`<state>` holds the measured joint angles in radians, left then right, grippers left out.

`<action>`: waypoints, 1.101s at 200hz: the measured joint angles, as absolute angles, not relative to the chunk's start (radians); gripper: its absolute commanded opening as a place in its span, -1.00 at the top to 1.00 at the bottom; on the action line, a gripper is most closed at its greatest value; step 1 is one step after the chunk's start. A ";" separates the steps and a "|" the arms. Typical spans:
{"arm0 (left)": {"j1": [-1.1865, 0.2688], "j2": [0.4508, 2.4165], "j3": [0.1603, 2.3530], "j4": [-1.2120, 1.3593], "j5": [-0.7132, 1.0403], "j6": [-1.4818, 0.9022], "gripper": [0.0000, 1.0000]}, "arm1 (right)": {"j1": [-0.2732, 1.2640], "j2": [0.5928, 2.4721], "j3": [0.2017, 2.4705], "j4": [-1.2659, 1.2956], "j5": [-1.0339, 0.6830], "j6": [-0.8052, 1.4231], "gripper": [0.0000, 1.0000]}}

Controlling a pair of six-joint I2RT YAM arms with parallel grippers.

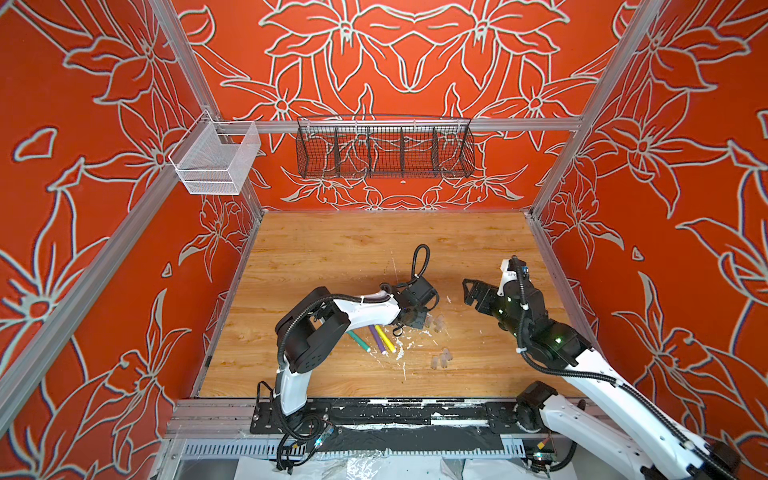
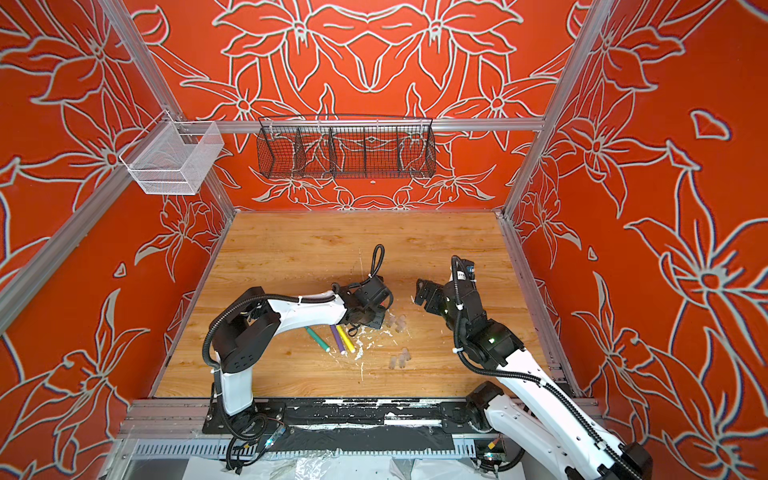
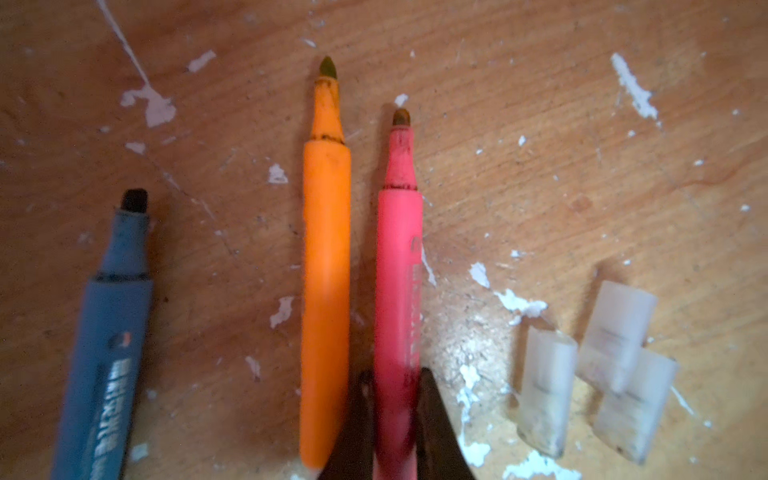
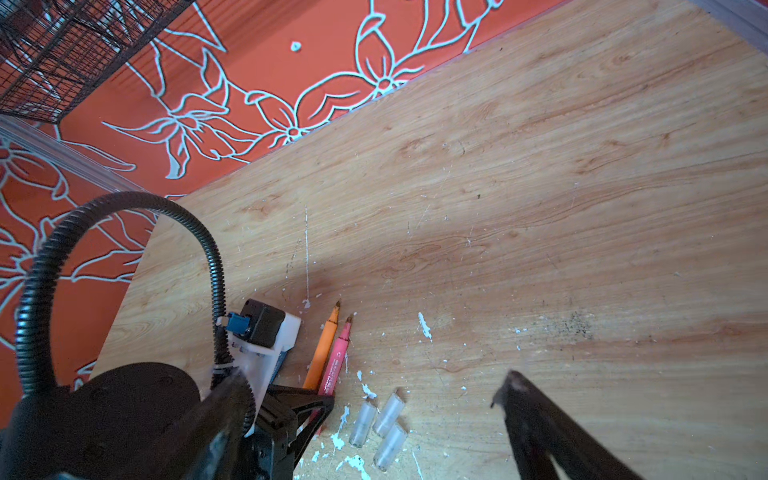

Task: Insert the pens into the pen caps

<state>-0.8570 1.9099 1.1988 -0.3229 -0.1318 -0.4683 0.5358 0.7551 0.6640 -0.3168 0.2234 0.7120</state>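
My left gripper (image 3: 395,419) is shut on the pink-red pen (image 3: 399,270), low on its barrel. That pen lies on the table beside the orange pen (image 3: 326,270), with the blue pen (image 3: 108,353) further off. Three translucent pen caps (image 3: 544,395) lie close on the other side. In both top views the left gripper (image 1: 415,322) hides those pens. The green (image 1: 358,341), purple (image 1: 377,340) and yellow (image 1: 385,338) pens lie by its arm. A second group of caps (image 1: 441,358) lies nearer the front. My right gripper (image 1: 471,291) hangs open above the table, empty.
White paint flecks (image 3: 153,106) dot the wooden table (image 1: 332,249) around the pens. A black wire basket (image 1: 384,149) hangs on the back rail and a white mesh basket (image 1: 216,160) on the left rail. Orange patterned walls close in three sides.
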 measured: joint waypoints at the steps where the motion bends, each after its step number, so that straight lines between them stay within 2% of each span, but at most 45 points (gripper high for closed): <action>1: -0.857 1.909 1.197 -0.323 -0.132 -0.468 1.00 | 0.536 0.754 0.664 -0.316 0.223 0.712 -0.93; 48: -0.857 1.705 1.148 -0.327 -0.127 -0.426 1.00 | 0.536 0.713 0.659 -0.287 0.190 0.731 -0.88; 105: -0.857 1.473 1.154 -0.327 -0.117 -0.409 1.00 | 0.536 0.689 0.696 -0.274 0.002 0.822 -0.80; 126: -0.851 1.380 1.129 -0.312 -0.129 -0.443 1.00 | 0.536 0.664 0.714 -0.273 -0.055 0.878 -0.81; 152: -0.791 1.217 0.990 -0.244 -0.093 -0.559 1.00 | 0.536 0.654 0.717 -0.249 -0.072 0.928 -0.84; 186: -0.670 1.159 0.901 -0.243 0.013 -0.652 1.00 | 0.536 0.792 0.768 -0.192 -0.060 0.919 -0.83; 220: -0.611 1.184 0.916 -0.208 0.044 -0.573 1.00 | 0.533 0.957 0.700 -0.001 -0.070 0.850 -0.84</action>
